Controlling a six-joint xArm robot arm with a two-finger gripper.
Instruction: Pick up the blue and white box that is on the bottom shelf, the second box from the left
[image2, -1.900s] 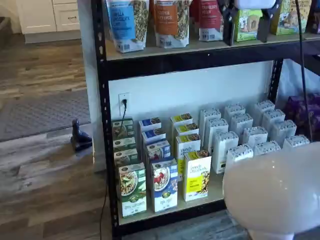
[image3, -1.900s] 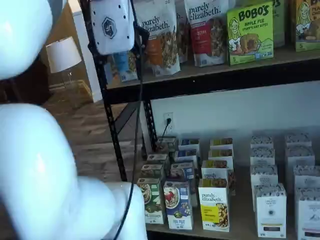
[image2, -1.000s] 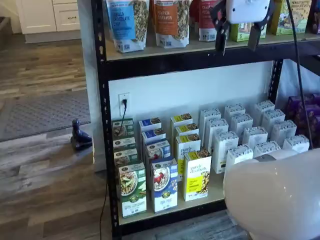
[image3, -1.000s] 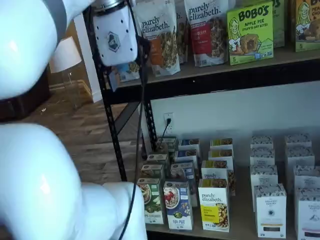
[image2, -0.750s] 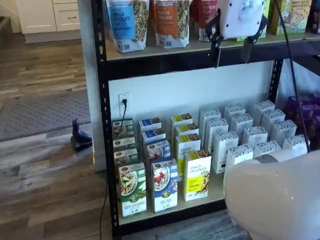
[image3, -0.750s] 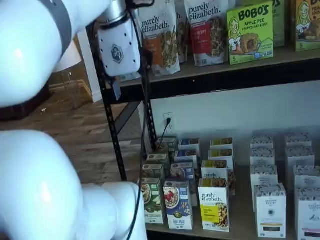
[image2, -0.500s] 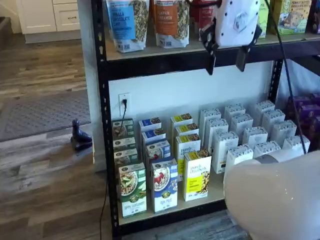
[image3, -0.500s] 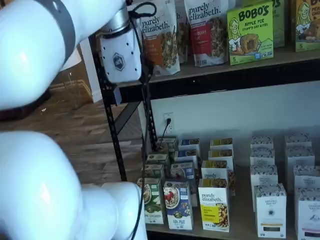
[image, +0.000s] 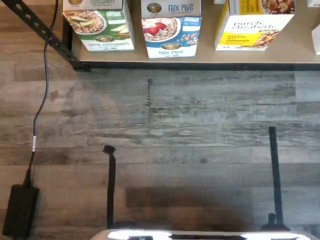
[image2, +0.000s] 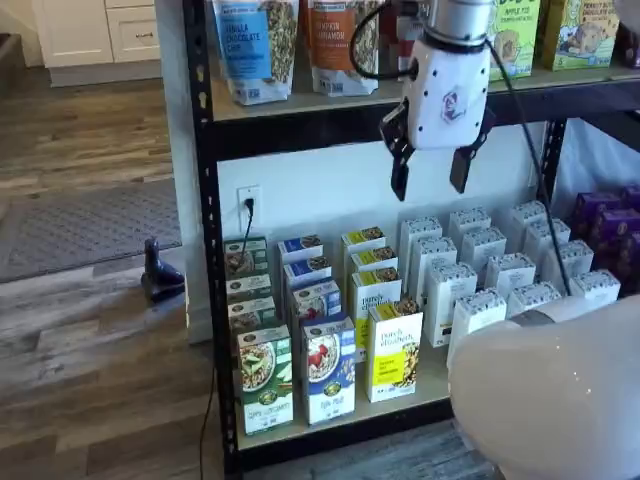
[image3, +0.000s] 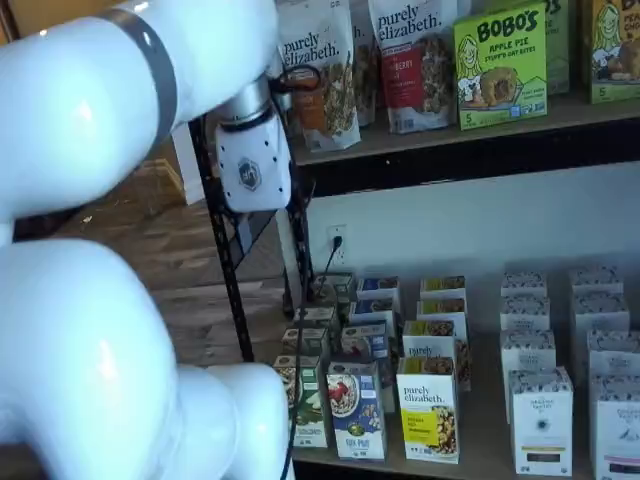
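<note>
Wrist view: the blue and white box (image: 171, 28) stands at the front edge of the bottom shelf (image: 250, 56), between a green and white box (image: 97, 25) and a yellow and white box (image: 253, 24). All three are cut off only at their top faces. Wood floor (image: 190, 130) fills most of the frame, with a black cable (image: 42, 95) running to a dark power brick (image: 19, 210). Two thin black fingers (image: 110, 185) show, well apart.

In a shelf view the gripper (image2: 429, 175) hangs above the rows of boxes, white body up, its two black fingers spread wide with nothing between them. The blue and white box (image2: 328, 368) stands far below, at the front of its row. A big white arm shell (image2: 550, 390) hides the shelf's right front corner.

In a shelf view the white arm (image3: 90, 250) covers the left half. Only the gripper's white body (image3: 252, 170) is clear; its fingers are hard to make out against the black rack post (image3: 225, 270). The blue and white box (image3: 356, 410) is in full sight.
</note>
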